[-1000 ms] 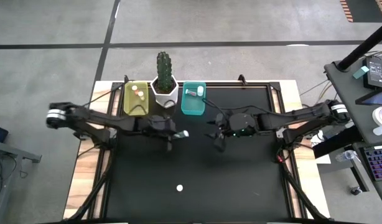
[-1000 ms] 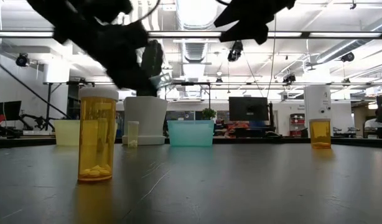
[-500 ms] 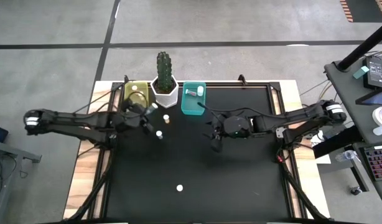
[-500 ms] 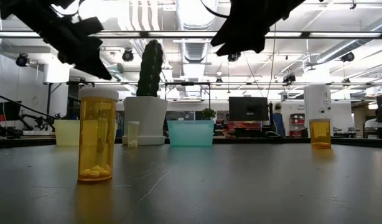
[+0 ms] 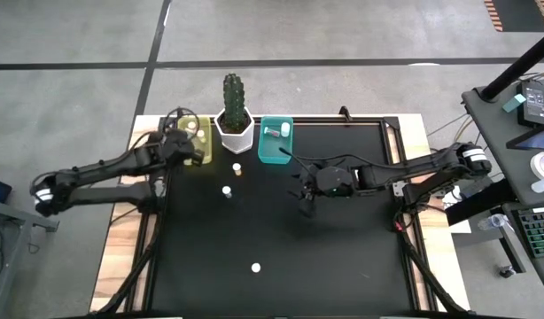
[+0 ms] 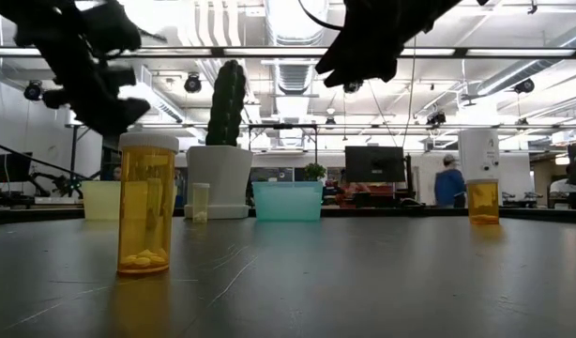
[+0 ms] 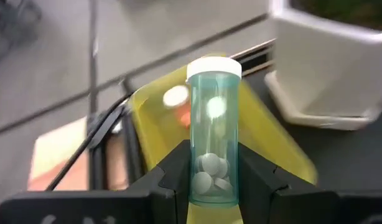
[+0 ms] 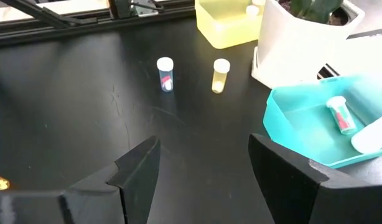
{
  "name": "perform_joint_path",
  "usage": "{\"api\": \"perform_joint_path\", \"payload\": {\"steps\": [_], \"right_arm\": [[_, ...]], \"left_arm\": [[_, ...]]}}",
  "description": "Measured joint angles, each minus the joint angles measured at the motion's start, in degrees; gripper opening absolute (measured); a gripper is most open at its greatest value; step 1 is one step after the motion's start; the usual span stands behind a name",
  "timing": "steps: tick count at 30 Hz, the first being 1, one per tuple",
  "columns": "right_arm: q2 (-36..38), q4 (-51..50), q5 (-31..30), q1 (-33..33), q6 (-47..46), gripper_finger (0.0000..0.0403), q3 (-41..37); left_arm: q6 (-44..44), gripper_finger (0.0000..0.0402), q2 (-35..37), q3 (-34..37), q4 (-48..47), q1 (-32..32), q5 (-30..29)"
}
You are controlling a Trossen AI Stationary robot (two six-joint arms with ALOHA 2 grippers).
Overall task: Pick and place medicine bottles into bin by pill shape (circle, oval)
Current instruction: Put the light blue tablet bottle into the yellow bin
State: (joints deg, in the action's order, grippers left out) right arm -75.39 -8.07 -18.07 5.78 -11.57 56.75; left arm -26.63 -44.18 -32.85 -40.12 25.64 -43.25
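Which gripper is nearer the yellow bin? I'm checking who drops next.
Left. The left gripper is over the yellow bin, shut on a clear bottle. The right gripper hangs open over mid-table, past the teal bin.

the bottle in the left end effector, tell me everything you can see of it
The bottle is a small cylinder of clear, pale blue-green plastic with a white cap on top. It stands upright between the left end effector's two dark fingers, which clamp its lower body from both sides. A few white round pills lie at its bottom. It is held in the air over the yellow bin, beside the white cactus pot. Nothing but the fingers touches it.
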Motion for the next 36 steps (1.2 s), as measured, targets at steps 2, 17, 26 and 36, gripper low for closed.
{"api": "perform_joint_path", "payload": {"steps": [2, 17, 26, 36], "right_arm": [[0.2, 0.1, 0.0, 0.0, 0.7, 0.0238, 0.0], [0.3, 0.0, 0.0, -0.6, 4.3, 0.0233, 0.0], [0.3, -0.2, 0.0, -0.6, 5.2, 0.0231, -0.3], [0.3, -0.2, 0.0, -0.6, 5.2, 0.0231, -0.5]], "left_arm": [[1.1, 0.0079, -2.4, -0.6, 0.1, 4.6, 2.7], [10.7, 0.0080, -21.4, -9.1, -4.8, 20.5, 13.4], [10.5, 0.0080, -27.8, -12.3, -10.3, 21.4, 19.0], [9.0, 0.0086, -28.9, -12.2, -9.9, 21.4, 19.1]]}}
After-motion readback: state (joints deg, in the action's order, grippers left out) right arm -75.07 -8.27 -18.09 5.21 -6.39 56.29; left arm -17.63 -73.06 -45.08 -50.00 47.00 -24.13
